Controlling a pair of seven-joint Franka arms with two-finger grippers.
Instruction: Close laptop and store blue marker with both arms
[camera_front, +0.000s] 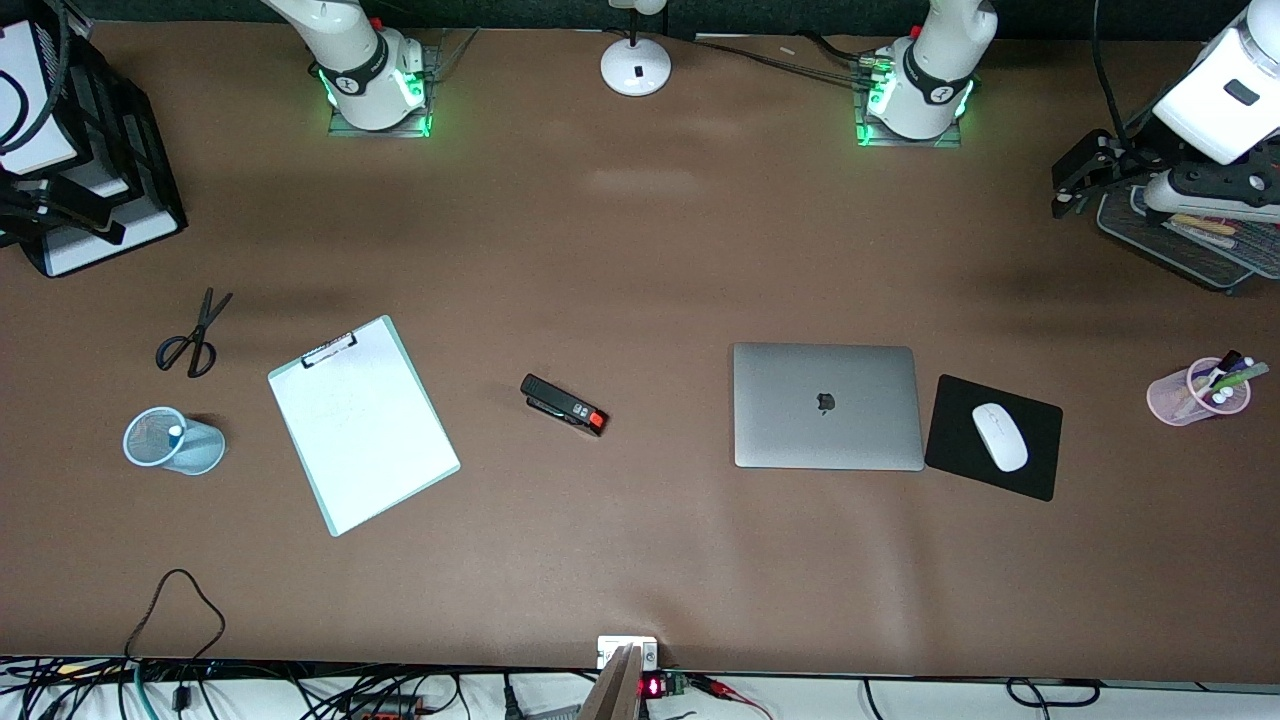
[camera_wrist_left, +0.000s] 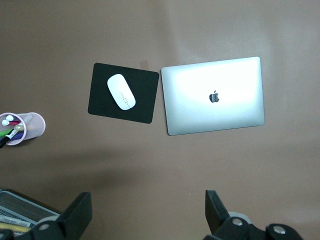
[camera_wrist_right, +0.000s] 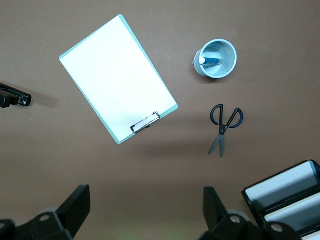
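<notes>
Silver-grey laptop (camera_front: 826, 405) lies shut; blue marker (camera_wrist_right: 212, 61) sits in the pale-blue mesh cup (camera_front: 172, 441). Left claw (camera_wrist_left: 148, 212) and right claw (camera_wrist_right: 146, 209) hang wide, empty: looks finished.

The front camera looks down from high across the brown table (camera_front: 640, 250). Each wrist camera looks down from high up; the left one shares the closed silver-grey laptop (camera_front: 826, 405) (camera_wrist_left: 214, 95).

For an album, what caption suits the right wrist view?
Blue marker stored in its cup, beside scissors and clipboard.
</notes>
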